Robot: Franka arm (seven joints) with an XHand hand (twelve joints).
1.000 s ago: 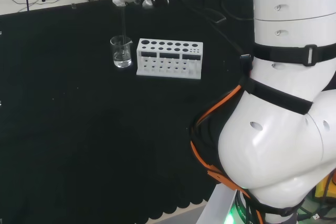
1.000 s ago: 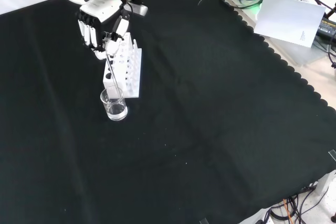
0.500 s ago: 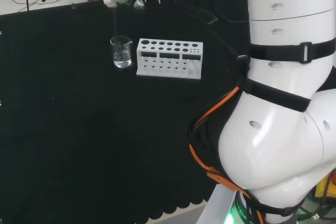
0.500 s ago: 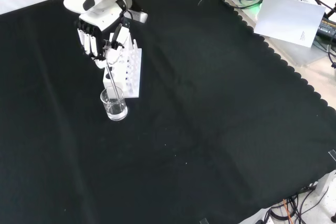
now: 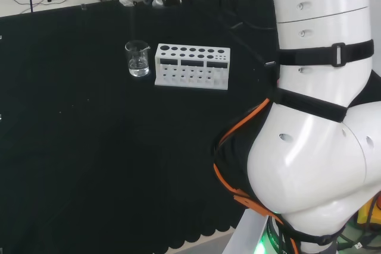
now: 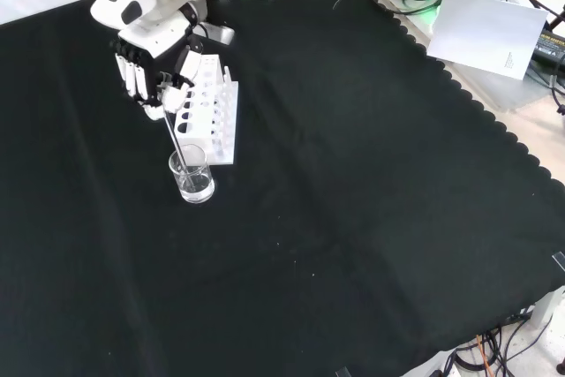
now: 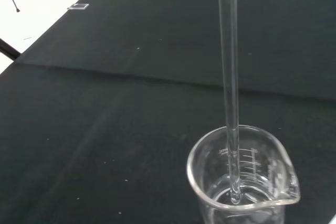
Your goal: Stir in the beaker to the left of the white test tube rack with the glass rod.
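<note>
Curled around the glass rod (image 6: 177, 146), the hand (image 6: 146, 77) hangs above the beaker (image 6: 192, 175), the rod's tip dipping inside. To its right in the head view stands the white test tube rack (image 5: 192, 66), toward the cloth's far edge.

A: What stands in the way on the table (image 6: 371, 218)?

B: In the front view, just the white test tube rack (image 6: 210, 112) and the beaker (image 6: 192, 175) just off its near end, with the glass rod (image 6: 176, 146) slanting down into it from the hand (image 6: 146, 77) above the rack's left side.

A: And free room?

B: Bare black cloth lies left, right and near of that cluster; cables and paper lie off the far right edge.
</note>
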